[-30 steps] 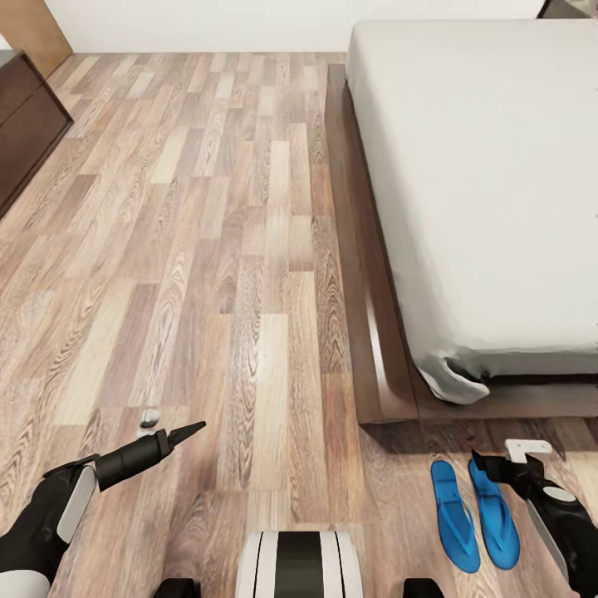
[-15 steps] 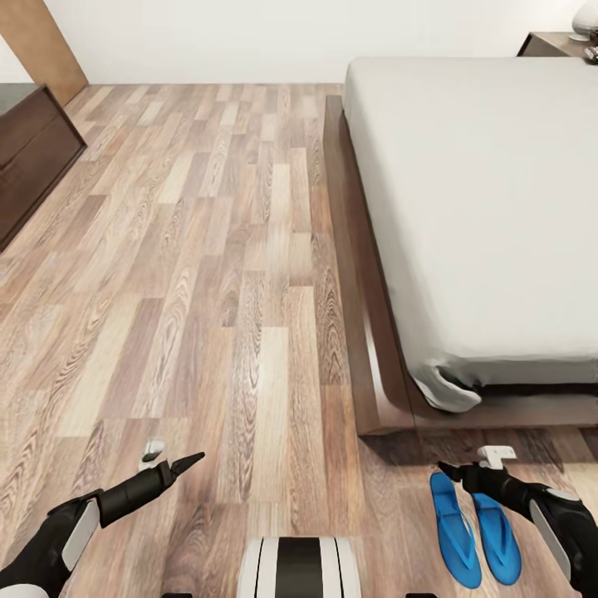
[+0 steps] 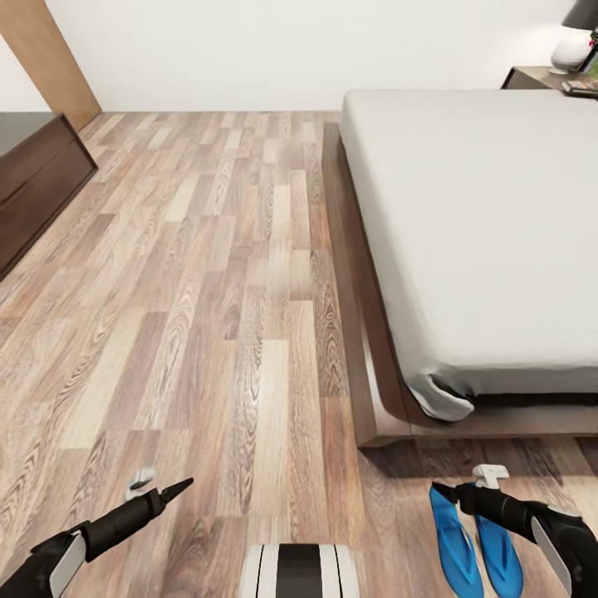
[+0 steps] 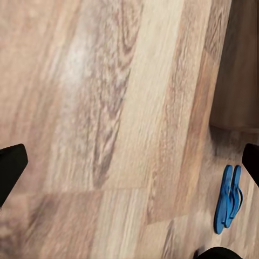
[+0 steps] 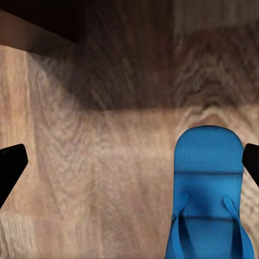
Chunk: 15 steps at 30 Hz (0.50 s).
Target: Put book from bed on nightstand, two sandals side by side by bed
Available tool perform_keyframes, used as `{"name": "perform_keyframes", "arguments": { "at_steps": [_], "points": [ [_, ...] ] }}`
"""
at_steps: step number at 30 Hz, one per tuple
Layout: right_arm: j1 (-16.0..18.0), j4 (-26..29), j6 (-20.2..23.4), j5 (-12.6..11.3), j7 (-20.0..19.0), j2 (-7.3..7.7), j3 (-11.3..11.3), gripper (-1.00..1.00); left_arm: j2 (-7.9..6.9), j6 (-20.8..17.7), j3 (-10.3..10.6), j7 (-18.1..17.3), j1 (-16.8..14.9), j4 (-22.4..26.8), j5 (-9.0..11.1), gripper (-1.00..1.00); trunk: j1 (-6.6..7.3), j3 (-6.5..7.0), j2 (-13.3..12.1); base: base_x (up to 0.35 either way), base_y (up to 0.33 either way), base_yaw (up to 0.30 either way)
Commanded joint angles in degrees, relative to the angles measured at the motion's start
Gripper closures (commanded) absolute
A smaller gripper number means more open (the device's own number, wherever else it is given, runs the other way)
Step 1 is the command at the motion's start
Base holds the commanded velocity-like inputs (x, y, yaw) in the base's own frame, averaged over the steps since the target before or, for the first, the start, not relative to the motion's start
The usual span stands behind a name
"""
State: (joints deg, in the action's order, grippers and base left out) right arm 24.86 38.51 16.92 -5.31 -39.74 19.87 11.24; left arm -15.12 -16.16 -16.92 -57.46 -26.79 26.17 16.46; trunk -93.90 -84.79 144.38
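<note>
Head view puts the two sandals [image 3: 475, 541] flat on the floor [image 3: 208, 291], side by side with a narrow gap between them just past the foot corner of the bed [image 3: 482, 232], so that half of the task looks done, though whether that spot counts as next to the bed is a judgement. The book is not to be seen on the mattress as far as the pictures reach. A nightstand [image 3: 544, 79] stands at the far corner by the headboard end with a lamp [image 3: 577, 37] and some small flat thing on it; whether that is the book is too small to tell, so the book half cannot be judged finished.

The right pincer [image 3: 462, 496] hangs just above the heel end of the nearer sandal; in the right wrist view its fingertips [image 5: 12, 164] sit at both edges, spread wide, holding nothing, with one sandal [image 5: 208, 194] on the floor between them. The left pincer [image 3: 170, 490] hovers over bare planks, likewise wide apart and empty, its fingertips [image 4: 11, 164] framing floor, the sandals [image 4: 229, 198] well off to one side.

No brand, label or readable writing shows anywhere.
</note>
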Motion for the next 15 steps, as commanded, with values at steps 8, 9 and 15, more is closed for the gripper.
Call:
{"name": "perform_keyframes", "arguments": {
  "at_steps": [8, 9, 15],
  "points": [
    [-0.2, -7.1, -0.2, -0.7, -0.1, -0.16, 0.1, -1.00, 0.40, -0.5, 0.0, 1.8, 0.0, -0.4, 0.1, -1.00, 0.21, 1.75, -0.1, 0.000, 0.000, 0.000],
    [-0.2, -8.1, -0.3, -0.8, -0.1, -0.15, 0.1, -1.00, 0.41, -0.5, 0.0, 2.0, 0.1, -0.6, 0.0, -1.00, 0.24, 1.97, -0.1, 0.000, 0.000, 0.000],
    [-0.2, -17.9, -1.3, -5.1, 0.0, -0.58, 0.1, -1.00, 0.49, 3.1, 0.1, 4.1, 0.1, -4.6, -0.3, -1.00, 0.39, 3.30, -0.2, 0.000, 0.000, 0.000]
  ]
}}
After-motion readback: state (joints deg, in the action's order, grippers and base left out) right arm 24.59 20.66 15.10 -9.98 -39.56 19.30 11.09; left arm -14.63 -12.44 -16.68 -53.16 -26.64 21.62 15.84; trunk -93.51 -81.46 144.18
